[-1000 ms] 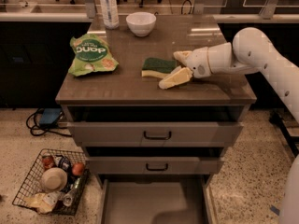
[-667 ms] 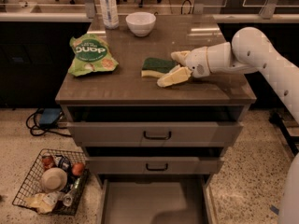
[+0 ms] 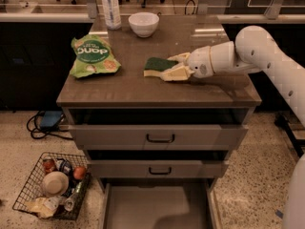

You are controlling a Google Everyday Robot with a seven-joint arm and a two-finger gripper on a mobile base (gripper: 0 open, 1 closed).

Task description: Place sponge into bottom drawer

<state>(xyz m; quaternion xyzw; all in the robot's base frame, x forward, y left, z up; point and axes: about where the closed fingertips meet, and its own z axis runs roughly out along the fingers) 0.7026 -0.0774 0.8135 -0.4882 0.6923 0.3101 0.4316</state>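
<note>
The sponge (image 3: 156,65), dark green on top with pale yellow foam below, lies flat on the brown cabinet top (image 3: 143,87), right of centre. My gripper (image 3: 174,66) reaches in from the right at the end of the white arm (image 3: 248,51). Its cream fingers (image 3: 175,73) are closed, one behind and one in front of the sponge's right end. The bottom drawer (image 3: 157,206) is pulled out at the foot of the cabinet, and its grey floor holds nothing.
A green snack bag (image 3: 93,55) lies on the left of the top. A white bowl (image 3: 144,24) and a clear bottle (image 3: 110,6) stand at the back. The two upper drawers (image 3: 159,137) are slightly ajar. A wire basket (image 3: 52,185) of items sits on the floor at the left.
The gripper stays at the sponge's right end but its fingers have closed on it. The sponge has not moved on the top.
</note>
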